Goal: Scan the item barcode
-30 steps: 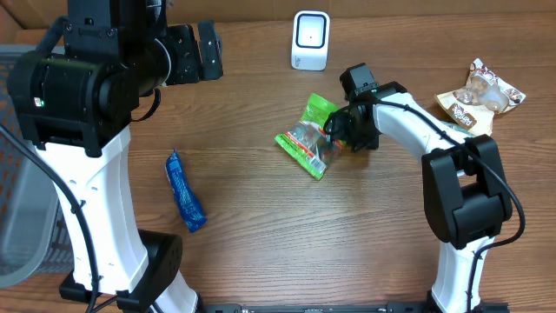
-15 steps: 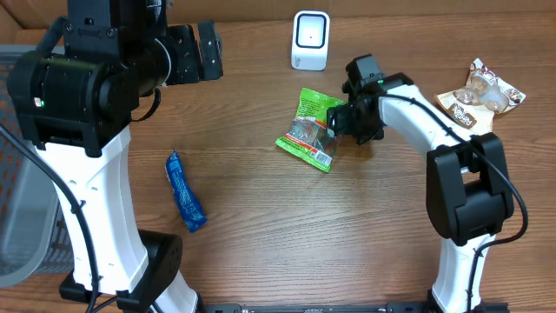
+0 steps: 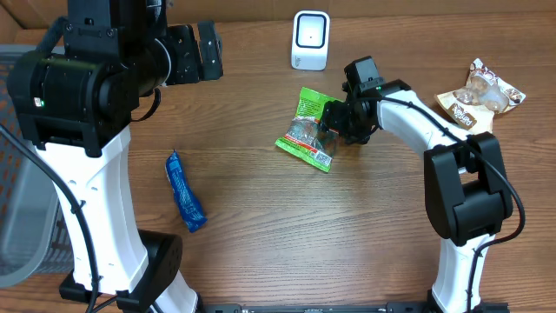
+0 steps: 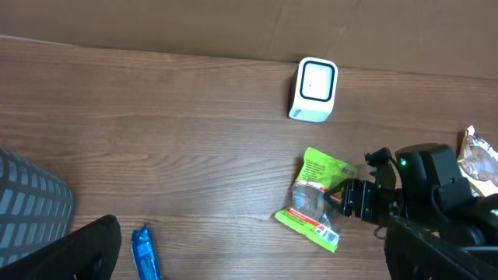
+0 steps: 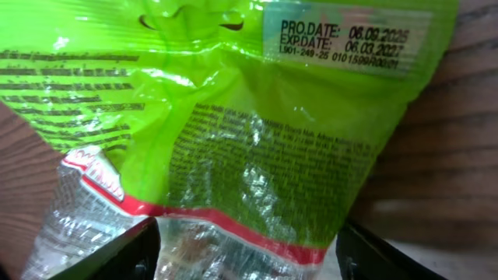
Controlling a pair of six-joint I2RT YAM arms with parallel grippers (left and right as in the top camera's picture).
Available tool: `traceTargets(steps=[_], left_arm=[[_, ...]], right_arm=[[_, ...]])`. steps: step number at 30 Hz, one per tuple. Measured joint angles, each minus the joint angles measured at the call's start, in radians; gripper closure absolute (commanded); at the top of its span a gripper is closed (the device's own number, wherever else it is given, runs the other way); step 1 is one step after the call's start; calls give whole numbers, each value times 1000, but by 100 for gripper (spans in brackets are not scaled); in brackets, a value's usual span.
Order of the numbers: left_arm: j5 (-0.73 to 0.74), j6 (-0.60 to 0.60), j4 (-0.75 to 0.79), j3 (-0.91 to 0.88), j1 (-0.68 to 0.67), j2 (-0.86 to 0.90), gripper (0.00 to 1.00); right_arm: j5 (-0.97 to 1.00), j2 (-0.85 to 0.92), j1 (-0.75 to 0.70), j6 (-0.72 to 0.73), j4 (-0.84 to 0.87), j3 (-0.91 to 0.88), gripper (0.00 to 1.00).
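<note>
The item is a green snack bag [image 3: 308, 130] lying on the wooden table, its barcode end [image 3: 323, 158] pointing toward the front. The white scanner [image 3: 310, 40] stands upright at the back centre, apart from the bag. My right gripper [image 3: 334, 126] is low at the bag's right edge. In the right wrist view the bag [image 5: 257, 117] fills the frame, and the right gripper [image 5: 245, 253] is open with the clear end of the bag between its fingers. My left gripper [image 3: 198, 52] hangs open and empty high over the back left, looking down on the bag [image 4: 317, 198] and the scanner [image 4: 314, 89].
A blue wrapped bar [image 3: 185, 191] lies at the front left. A brown and white snack pack [image 3: 478, 96] sits at the far right. A grey basket [image 3: 17, 217] stands off the table's left edge.
The green bag turned and slid a little toward the back with the right gripper at its edge. The right fingers narrowed slightly. The left arm stayed still.
</note>
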Motion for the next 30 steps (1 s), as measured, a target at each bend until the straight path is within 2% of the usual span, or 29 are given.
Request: traceTargets(steps=[2, 5, 9, 13, 22, 30], left_arm=[[0, 0, 0, 0, 0, 0, 1], [0, 0, 0, 0, 0, 0, 0], [0, 0, 0, 0, 0, 0, 0], [0, 0, 0, 0, 0, 0, 0], [0, 0, 0, 0, 0, 0, 0], [0, 0, 0, 0, 0, 0, 0]], right_arm=[[-3, -2, 0, 1, 40, -21, 31], [-11, -3, -1, -18, 120, -50, 44], [-16, -9, -2, -48, 229, -106, 70], [-22, -10, -3, -89, 260, -128, 96], [-115, -13, -8, -206, 222, -129, 96], [-114, -88, -8, -244, 155, -130, 96]])
